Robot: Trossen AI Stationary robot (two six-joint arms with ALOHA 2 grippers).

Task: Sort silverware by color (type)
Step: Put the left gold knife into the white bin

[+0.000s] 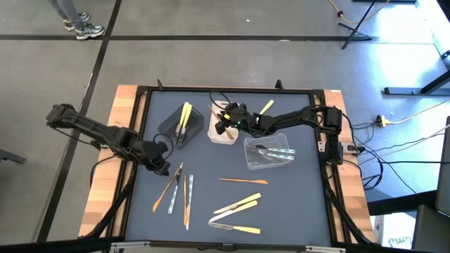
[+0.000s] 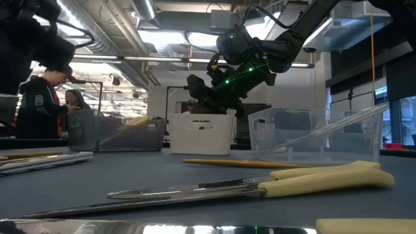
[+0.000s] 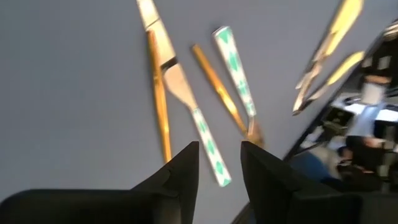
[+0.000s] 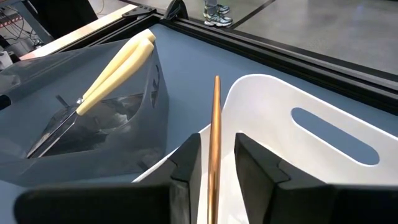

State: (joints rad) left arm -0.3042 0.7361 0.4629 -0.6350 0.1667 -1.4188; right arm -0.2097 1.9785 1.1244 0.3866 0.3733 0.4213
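I see yellow-handled knives (image 1: 184,117) leaning in the dark tray, silver pieces (image 1: 271,151) in the clear one, an orange utensil (image 4: 215,146) resting aslant in the white bin, others (image 1: 238,214) scattered on the mat.

Both arms are dark, near-black, built of jointed tubular links with chunky housings at the joints. The left arm (image 1: 98,132) carries black cables looping near its wrist. The right arm (image 1: 295,118) shows small green indicator lights by its wrist and black cable loops. Each gripper's fingers (image 4: 186,165) are matte black, angular wedges.
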